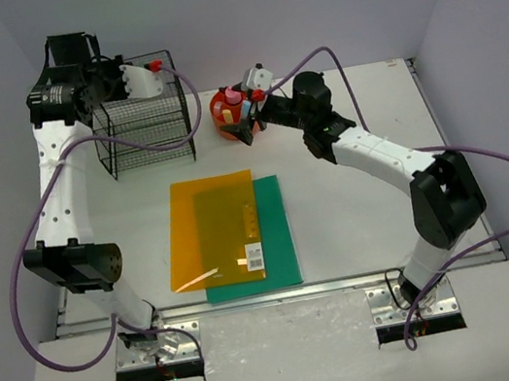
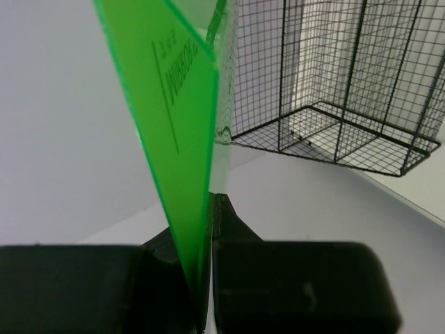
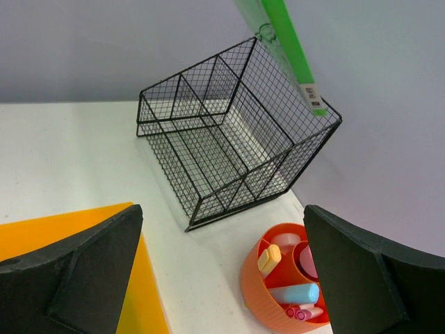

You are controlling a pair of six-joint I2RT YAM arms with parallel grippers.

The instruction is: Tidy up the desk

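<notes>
The desk is a white tabletop between pale grey walls. My left gripper is shut on the edge of a translucent green folder, which it holds upright. In the top view this gripper is raised over the back of the black wire basket. The right wrist view shows the green folder hanging down to the basket's far top corner. My right gripper stands open and holds nothing, just above and in front of an orange pen cup.
An orange folder lies on a teal folder at the front middle of the desk. The pen cup holds highlighters and small pots. The basket has wire dividers and stands near the back wall.
</notes>
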